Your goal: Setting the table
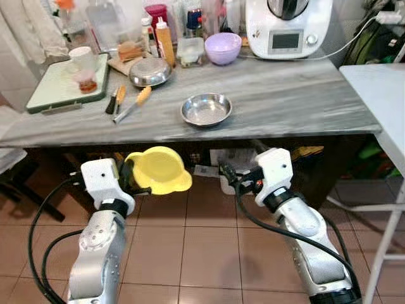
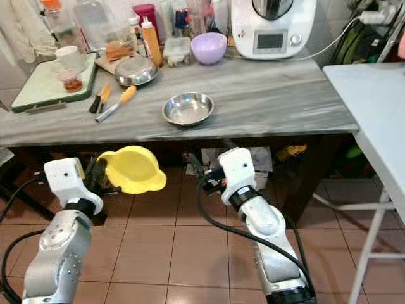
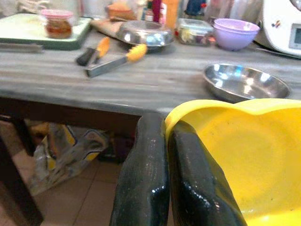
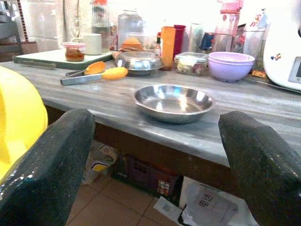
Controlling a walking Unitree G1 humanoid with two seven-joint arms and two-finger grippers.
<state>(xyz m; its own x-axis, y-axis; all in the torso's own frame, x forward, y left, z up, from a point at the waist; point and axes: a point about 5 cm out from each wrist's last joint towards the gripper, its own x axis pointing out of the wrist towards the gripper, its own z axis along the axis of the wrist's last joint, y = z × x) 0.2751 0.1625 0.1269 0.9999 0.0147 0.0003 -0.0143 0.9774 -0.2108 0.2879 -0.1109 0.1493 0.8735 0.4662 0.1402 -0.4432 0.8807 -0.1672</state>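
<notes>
A yellow bowl (image 1: pixel 159 169) hangs in front of the grey marble counter (image 1: pixel 285 95), a little above the height of its top. My left gripper (image 1: pixel 128 177) is shut on the bowl's rim, one finger (image 3: pixel 141 179) outside and one inside. My right gripper (image 1: pixel 226 175) is open and holds nothing, higher than the counter top, right of the bowl. A steel bowl (image 1: pixel 206 109) sits on the counter near the front. In the right wrist view the steel bowl (image 4: pixel 173 102) lies straight ahead between the spread fingers (image 4: pixel 47 174).
On the counter stand a lilac bowl (image 1: pixel 223 48), a steel lidded dish (image 1: pixel 150 71), knives with orange handles (image 1: pixel 134 103), a green board (image 1: pixel 60 85) with a jar and cup, bottles and a white kitchen machine (image 1: pixel 288 26). A white table (image 1: pixel 383 95) stands to the right.
</notes>
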